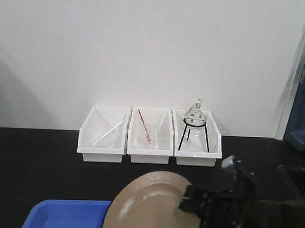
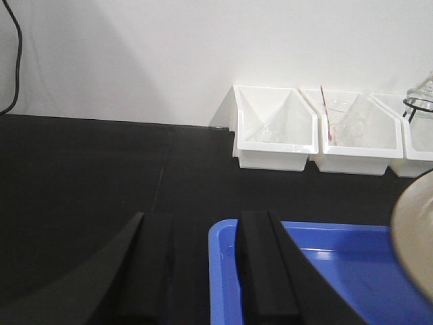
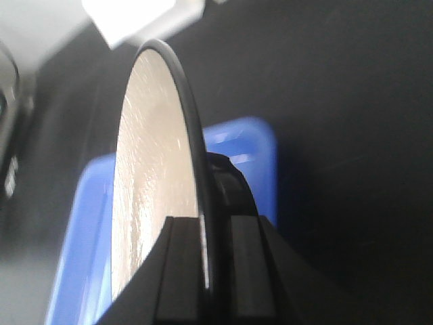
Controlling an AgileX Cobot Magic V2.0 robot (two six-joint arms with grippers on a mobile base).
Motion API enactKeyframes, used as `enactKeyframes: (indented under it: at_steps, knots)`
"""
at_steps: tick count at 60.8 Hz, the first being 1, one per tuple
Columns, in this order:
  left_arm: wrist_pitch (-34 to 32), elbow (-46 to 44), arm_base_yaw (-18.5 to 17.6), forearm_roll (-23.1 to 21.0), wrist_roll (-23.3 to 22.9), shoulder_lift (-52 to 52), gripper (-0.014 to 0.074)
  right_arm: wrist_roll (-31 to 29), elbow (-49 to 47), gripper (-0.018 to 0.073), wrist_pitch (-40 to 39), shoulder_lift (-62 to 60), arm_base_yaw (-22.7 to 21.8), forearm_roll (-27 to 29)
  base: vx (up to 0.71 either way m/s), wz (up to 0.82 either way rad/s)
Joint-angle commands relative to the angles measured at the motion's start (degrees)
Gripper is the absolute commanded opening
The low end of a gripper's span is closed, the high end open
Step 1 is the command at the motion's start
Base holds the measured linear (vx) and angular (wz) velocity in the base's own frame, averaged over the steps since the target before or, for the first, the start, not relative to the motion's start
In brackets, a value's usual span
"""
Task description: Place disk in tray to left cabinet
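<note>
The right gripper is seen pinched onto the edge of the plate. 1 finger is pressed against the tan face and the other against the back, so that the thin black rim is caught between them. The plate is held tilted up on its edge and, in the front view, is shown over the right end of the blue tray. Whether its lower edge touches the tray cannot be told, since that part is cut off by the frame. The left gripper is held about half open, with nothing between its 2 fingers. It is placed at the tray's left end, with 1 finger seen over the black table and the other over the tray's blue rim. Farther back, 3 white bins are set side by side against the white wall. Clear glassware is held in the left bin, a beaker with a thin red rod in the middle bin, and a round flask on a black wire stand in the right bin.
</note>
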Motion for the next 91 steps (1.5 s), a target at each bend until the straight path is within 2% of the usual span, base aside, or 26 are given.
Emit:
enactKeyframes:
  at_steps: [1, 7, 17, 33, 42, 55, 64, 70, 83, 91]
  knots:
    - [-4.5, -1.6, -0.3, -0.2, -0.1, 0.8, 0.037, -0.1, -5.3, -0.0004, -0.1, 0.0, 5.3, 6.5, 0.0, 0.0]
    - [-4.5, -1.6, -0.3, -0.2, -0.1, 0.8, 0.037, -0.1, -9.8, -0.0004, -3.0, 3.9, 10.0, 6.5, 0.0, 0.0]
    - [-4.5, -1.6, -0.3, -0.2, -0.1, 0.8, 0.037, -0.1, -15.8, 0.0003, -3.7, 10.2, 15.1, 6.5, 0.0, 0.0]
    - [-4.5, -1.6, -0.3, -0.2, -0.1, 0.8, 0.037, -0.1, -17.7, 0.009, -9.6, 16.4, 18.8, 6.5, 0.0, 0.0]
    - [-4.5, -1.6, -0.3, -0.2, -0.1, 0.8, 0.037, -0.9, -17.7, 0.0204, -12.7, 17.6, 18.8, 5.1, 0.0, 0.0]
    - [-4.5, -1.6, -0.3, -0.2, -0.1, 0.8, 0.037, -2.9, -17.7, 0.0421, -12.6, 17.7, 18.8, -2.7, 0.0, 0.0]
    - [-4.5, -1.6, -0.3, -0.2, -0.1, 0.8, 0.037, -2.9, -17.7, 0.0522, -12.8, 17.7, 18.7, -6.5, 0.0, 0.0]
    - [-4.3, -1.6, -0.3, -0.2, -0.1, 0.8, 0.037, -2.9, -17.7, 0.0555, -12.5, 17.1, 18.0, -9.5, 0.0, 0.0]
    - [-2.8, -1.6, -0.3, -0.2, -0.1, 0.8, 0.037, -2.4, -17.7, 0.0557, -11.0, 14.1, 13.4, -17.1, 0.0, 0.0]
    - [-1.0, -1.8, -0.3, -0.1, -0.1, 1.3, 0.038, 3.7, -17.7, 0.0557, -7.5, 11.8, 9.3, -26.2, 0.0, 0.0]
